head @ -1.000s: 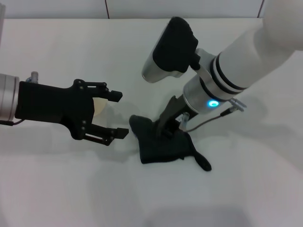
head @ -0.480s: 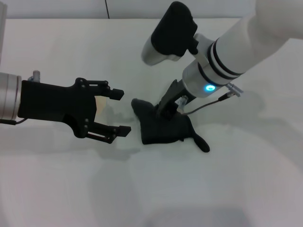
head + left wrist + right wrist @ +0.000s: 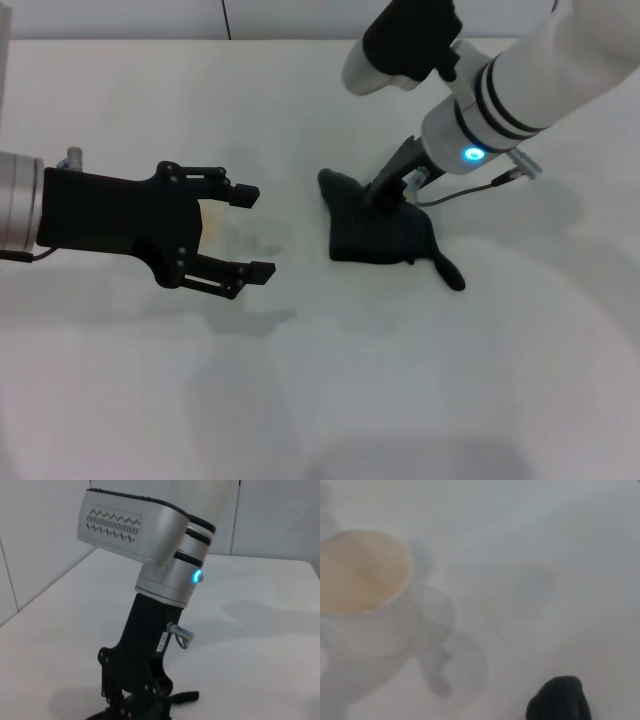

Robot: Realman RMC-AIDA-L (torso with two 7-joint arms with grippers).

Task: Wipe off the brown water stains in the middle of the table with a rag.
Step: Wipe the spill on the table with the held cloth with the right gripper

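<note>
From the head camera, the right gripper (image 3: 383,196) points down at the white counter (image 3: 400,380) with its tip pressed into the rag (image 3: 380,232), a dark cloth lying bunched directly under and around it; one corner of the cloth pokes out on the side toward the left arm, and a narrow tail (image 3: 449,271) trails away on the opposite, nearer side. Its fingers are buried in the folds, so I cannot tell how far they are parted, but they most likely pinch the cloth. The left gripper (image 3: 244,230) hangs well apart from the rag, its two fingers spread wide with nothing between them. Just beyond its fingers a cream-coloured cup (image 3: 212,222) shows partly behind the gripper body, and faint greyish marks lie on the counter between that gripper and the rag; no distinct brown stain is visible here. In the left wrist camera, the right gripper (image 3: 131,707) appears farther off, standing upright on the counter (image 3: 260,645) with a blue light (image 3: 198,577) glowing on its silver wrist and the rag (image 3: 170,700) dark at its foot. The right wrist camera is blurred: a paper cup (image 3: 362,577) with a tan inside sits on the counter (image 3: 545,540), and a dark rounded bit of rag (image 3: 559,700) sits at the frame edge.
</note>
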